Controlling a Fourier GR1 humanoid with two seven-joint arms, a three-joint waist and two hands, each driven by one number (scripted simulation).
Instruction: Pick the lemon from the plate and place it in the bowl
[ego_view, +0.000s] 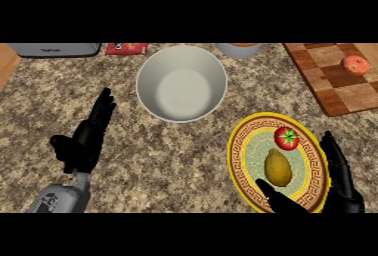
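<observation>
On the speckled tabletop (184, 150) I find the lemon (277, 168) lying on the plate (240, 165), my right hand (336, 185) open-fingered around it, grasp pending; next, close and carry to the bowl (181, 82).

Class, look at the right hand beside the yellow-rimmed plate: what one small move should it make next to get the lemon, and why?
Probably slide the right hand left over the plate and close round the lemon. The hand is open, fingers along the plate's right rim and thumb over its lower edge, and the lemon lies free just below the tomato. The bowl holds nothing.
</observation>
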